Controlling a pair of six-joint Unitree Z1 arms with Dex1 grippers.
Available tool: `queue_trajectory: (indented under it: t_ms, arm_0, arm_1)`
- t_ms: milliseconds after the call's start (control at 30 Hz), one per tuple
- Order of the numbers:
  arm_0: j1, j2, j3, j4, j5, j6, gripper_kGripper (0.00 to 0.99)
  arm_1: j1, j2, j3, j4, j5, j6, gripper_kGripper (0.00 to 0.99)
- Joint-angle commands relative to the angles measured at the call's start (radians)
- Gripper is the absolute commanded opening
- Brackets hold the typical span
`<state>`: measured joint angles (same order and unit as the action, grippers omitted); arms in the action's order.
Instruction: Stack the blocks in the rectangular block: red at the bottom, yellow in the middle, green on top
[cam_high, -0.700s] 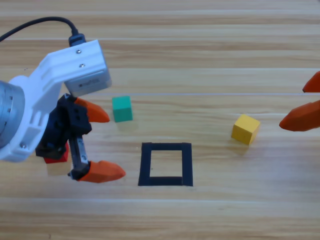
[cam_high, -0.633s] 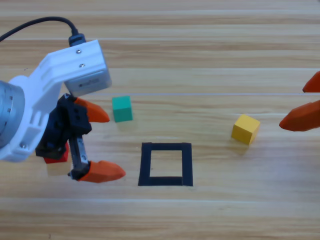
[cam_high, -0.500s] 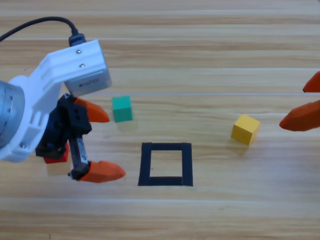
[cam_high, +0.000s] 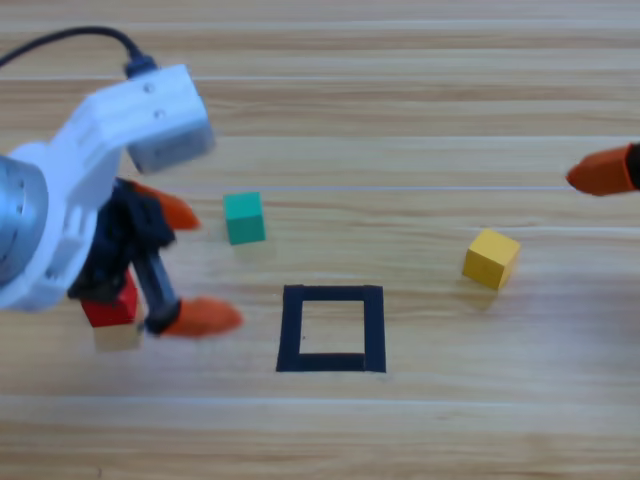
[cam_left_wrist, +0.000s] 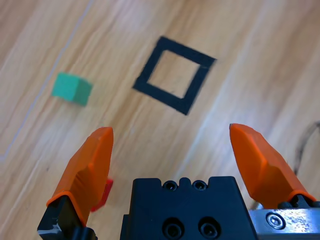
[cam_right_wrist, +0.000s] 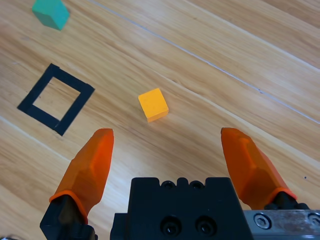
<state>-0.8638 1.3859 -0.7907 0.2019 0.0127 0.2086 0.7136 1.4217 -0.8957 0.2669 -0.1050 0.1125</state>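
The red cube (cam_high: 109, 305) is first in the stack order, so we treat it as the item in hand: small, matte, sharp-edged, prob. light and rigid, not fragile; we judge the faces give fair friction, so slip risk is low provided the jaws close square on two opposite side faces, approx. mid-height, w/ the pads flat, not on an edge or corner. It sits on the wood at the table's left, well apart from the rectangular block (cam_high: 332, 329), and is partly covered by the left gripper (cam_high: 180, 265), which hangs over it w/ jaws spread wide and nothing between them; in the left wrist view only a red sliver (cam_left_wrist: 102, 192) shows beside one jaw, i.e. the cube is off the jaw centreline, so we would re-centre before closing. The outline is black tape, near-square, wider than one cube, bare wood inside. The green cube (cam_high: 244, 218) lies up-left of the outline, near the left gripper; the yellow cube (cam_high: 491, 258) lies right of it, turned slightly askew. The right gripper (cam_high: 603, 171) waits at the right edge, jaws apart in its wrist view, holding nothing. No cube is inside the outline yet.
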Motion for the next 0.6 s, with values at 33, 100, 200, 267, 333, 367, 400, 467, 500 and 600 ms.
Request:
queue_trajectory:
  t_ms: [33, 100, 200, 267, 333, 367, 400, 467, 500, 600]
  arm_0:
    - [-0.02, 0.012, -0.105, 0.066, 0.199, -0.255, 0.99]
    - [-0.018, 0.008, -0.157, 0.123, 0.251, -0.4, 0.99]
    - [0.022, -0.007, -0.202, 0.235, 0.299, -0.635, 0.99]
    - [0.066, -0.004, -0.239, 0.333, 0.308, -0.744, 0.99]
    - [0.111, 0.002, -0.288, 0.458, 0.308, -0.842, 0.99]
    - [0.129, 0.008, -0.306, 0.507, 0.303, -0.877, 0.99]
    - [0.135, 0.015, -0.32, 0.54, 0.303, -0.907, 0.99]
    - [0.147, 0.051, -0.369, 0.639, 0.303, -0.954, 0.99]
    - [0.152, 0.073, -0.389, 0.675, 0.302, -0.968, 0.99]
    - [0.158, 0.151, -0.436, 0.745, 0.297, -0.992, 0.99]
  arm_1:
    - [0.017, 0.016, 0.054, -0.043, -0.05, 0.098, 0.943]
    - [0.017, 0.029, 0.052, -0.043, -0.067, 0.134, 0.943]
    - [0.017, 0.056, 0.047, -0.054, -0.099, 0.131, 0.943]
    - [0.017, 0.072, 0.047, -0.069, -0.127, 0.133, 0.943]
    - [0.017, 0.1, 0.034, -0.051, -0.094, 0.17, 0.943]
    - [0.017, 0.105, 0.02, -0.031, -0.084, 0.222, 0.943]
    - [0.017, 0.109, 0.004, -0.017, -0.082, 0.292, 0.945]
    - [0.021, 0.122, -0.026, 0.018, -0.09, 0.414, 0.96]
    - [0.037, 0.126, -0.037, 0.018, -0.111, 0.481, 0.965]
    - [0.046, 0.174, -0.143, 0.129, -0.13, 0.645, 0.974]
